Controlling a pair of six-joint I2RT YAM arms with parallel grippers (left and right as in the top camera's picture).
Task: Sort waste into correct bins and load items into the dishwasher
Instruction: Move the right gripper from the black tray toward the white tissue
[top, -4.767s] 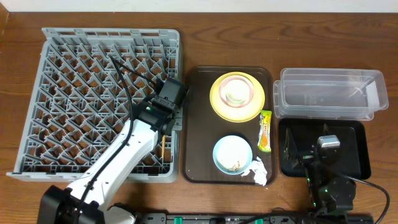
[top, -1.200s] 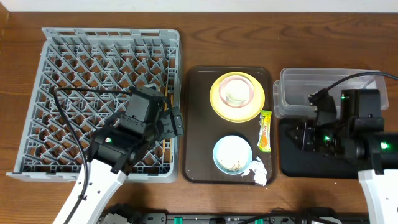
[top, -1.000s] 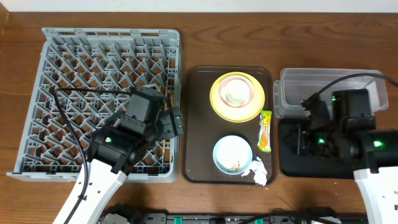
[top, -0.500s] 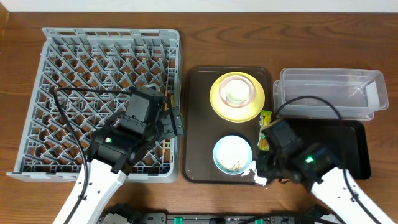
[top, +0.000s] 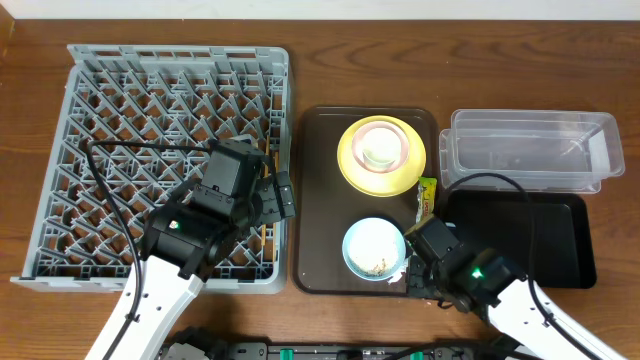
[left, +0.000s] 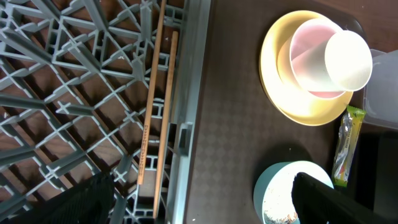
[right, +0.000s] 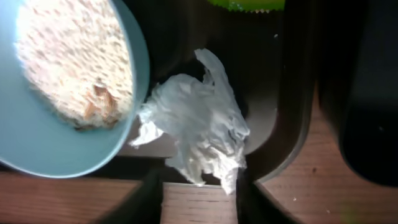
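1. Left gripper: jaws wide, empty, over dish rack edge; chopsticks laid in rack.
2. Crumpled napkin sits at brown tray corner, beside light blue bowl.
3. Right gripper: jaws part open astride napkin's end, nothing clamped. Napkin pickup judged in hand.
4. Next: jaws to be closed, napkin carried right to black tray or clear tub.

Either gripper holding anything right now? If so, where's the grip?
Nothing held: the left gripper is open above the chopsticks lying in the rack; the right gripper is open, straddling the napkin, not closed on it.
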